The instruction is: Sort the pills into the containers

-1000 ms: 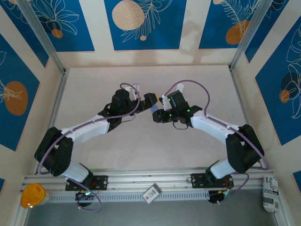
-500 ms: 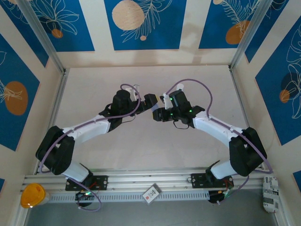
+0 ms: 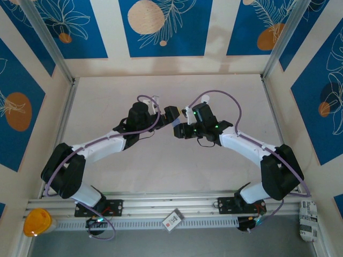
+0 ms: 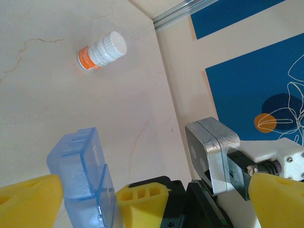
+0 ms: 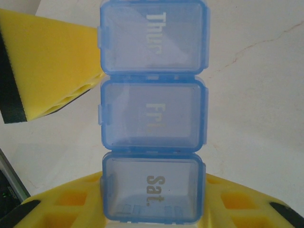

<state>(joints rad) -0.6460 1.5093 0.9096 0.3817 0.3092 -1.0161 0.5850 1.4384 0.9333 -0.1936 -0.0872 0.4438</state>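
Right jaws pinch one see-through blue plastic three-square pill box; left jaws gape open. One white-capped orange bottle on the desk. Right arm moved slightly.

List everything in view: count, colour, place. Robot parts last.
pill box: one, translucent blue, three compartments marked Thur, Fri, Sat; held over mid-table
bottle: one, orange with white cap; on the table, apart from the pill box
table: one, cream, marbled; enclosed by the walls
wall panels: several, blue with white and orange prints; around the table
tag: one, white; on the near rail between the arm bases
orange object: one; near-left corner, outside the rail
left gripper: one, yellow fingers; open, beside the pill box
right gripper: one, yellow fingers; shut on the pill box at its Sat end
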